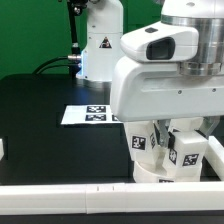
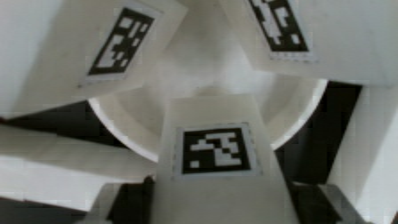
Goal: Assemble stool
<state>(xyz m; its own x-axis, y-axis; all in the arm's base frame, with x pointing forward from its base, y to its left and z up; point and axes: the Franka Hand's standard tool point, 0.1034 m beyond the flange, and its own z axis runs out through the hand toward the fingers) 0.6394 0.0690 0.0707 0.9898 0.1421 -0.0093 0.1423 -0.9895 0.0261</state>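
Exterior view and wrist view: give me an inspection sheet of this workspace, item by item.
Surface: black table top, with a white rail along its near edge.
Job's things: round white seat with tagged legs standing in it; one leg sits between the fingers, two more legs are behind it. In the exterior view the stool is under the arm.
Clutter: marker board lying flat; small white block at the exterior view's left edge.
Gripper: gripper, fingers either side of the leg; contact cannot be judged.
Cables: black cables by the arm's base.
Surroundings: green backdrop.
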